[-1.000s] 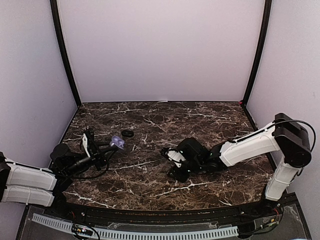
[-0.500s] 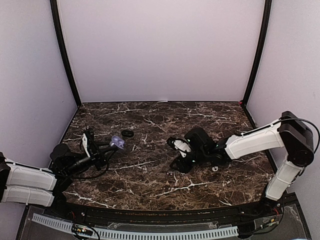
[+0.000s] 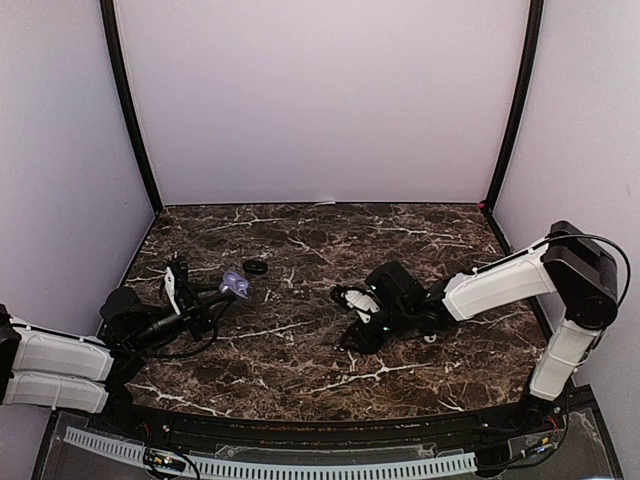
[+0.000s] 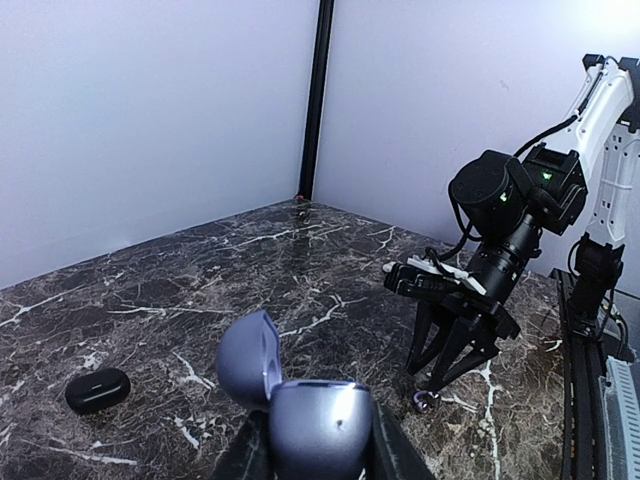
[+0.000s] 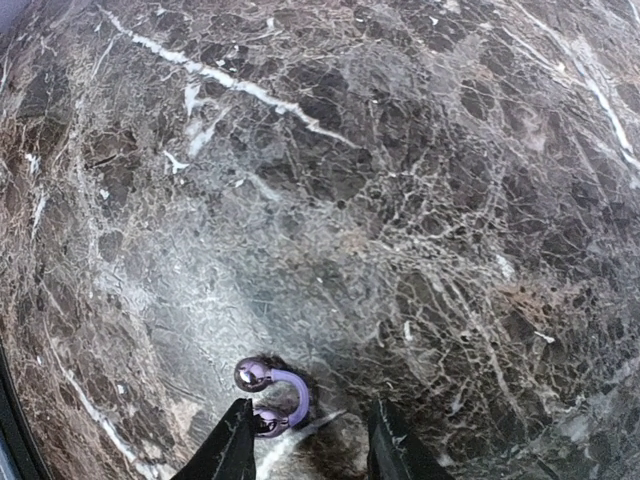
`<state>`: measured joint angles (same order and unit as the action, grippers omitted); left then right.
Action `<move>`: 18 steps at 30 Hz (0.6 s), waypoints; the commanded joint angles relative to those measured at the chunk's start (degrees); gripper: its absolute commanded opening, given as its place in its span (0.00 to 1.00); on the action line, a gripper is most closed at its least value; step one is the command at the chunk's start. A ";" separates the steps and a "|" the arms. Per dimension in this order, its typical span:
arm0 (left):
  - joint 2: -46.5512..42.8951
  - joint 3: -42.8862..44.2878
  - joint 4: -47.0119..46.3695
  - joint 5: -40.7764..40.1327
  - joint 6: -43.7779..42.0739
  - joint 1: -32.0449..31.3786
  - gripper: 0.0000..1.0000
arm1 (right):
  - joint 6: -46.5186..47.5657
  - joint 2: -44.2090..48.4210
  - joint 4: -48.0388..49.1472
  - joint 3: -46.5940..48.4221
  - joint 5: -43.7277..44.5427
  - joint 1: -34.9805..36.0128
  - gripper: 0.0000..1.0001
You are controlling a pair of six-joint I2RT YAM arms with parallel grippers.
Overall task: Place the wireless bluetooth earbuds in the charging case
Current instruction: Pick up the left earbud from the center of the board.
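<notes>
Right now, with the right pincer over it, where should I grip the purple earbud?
I'd take the purple earbud across its curved bridge, between the two beads, coming straight down. It lies flat on the marble table, close by one finger of the open right pincer, so centre first.

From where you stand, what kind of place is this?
Probably a small robot test booth: plain pale walls on black frame posts enclose a marble-patterned table, with two robot arms bolted at its near edge, the left gripper holding a lilac charging case.
</notes>
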<state>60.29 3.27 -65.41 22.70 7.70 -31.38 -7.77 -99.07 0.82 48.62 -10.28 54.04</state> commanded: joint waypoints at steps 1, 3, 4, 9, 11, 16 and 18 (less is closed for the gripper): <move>-0.35 -0.22 -0.34 0.45 -0.41 0.20 0.19 | 0.99 -1.03 0.33 -0.32 -2.27 -0.07 0.37; -0.29 -0.25 -0.35 0.43 -0.45 0.28 0.19 | 1.13 -1.17 0.13 -0.44 -2.45 -0.08 0.37; -0.22 -0.13 -0.38 0.46 -0.42 0.19 0.19 | 1.19 -1.21 0.04 -0.53 -2.57 -0.08 0.37; 0.04 -0.11 -0.51 0.59 -0.41 0.23 0.19 | 1.76 -1.09 -0.11 -1.14 -5.44 0.09 0.37; 0.00 -0.18 -0.51 0.59 -0.41 0.22 0.19 | 1.93 -1.07 -0.07 -1.31 -6.08 0.23 0.37; 0.08 -0.11 -0.51 0.62 -0.41 0.22 0.19 | 2.62 -1.22 0.13 -1.46 -7.80 0.45 0.35; 0.02 -0.11 -0.51 0.68 -0.41 0.24 0.19 | 2.91 -1.27 0.41 -1.24 -8.26 0.58 0.33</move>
<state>60.40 3.27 -65.41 22.74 7.70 -31.38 -5.93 -99.63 0.16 47.55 -16.36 54.13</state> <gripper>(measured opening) 0.289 0.346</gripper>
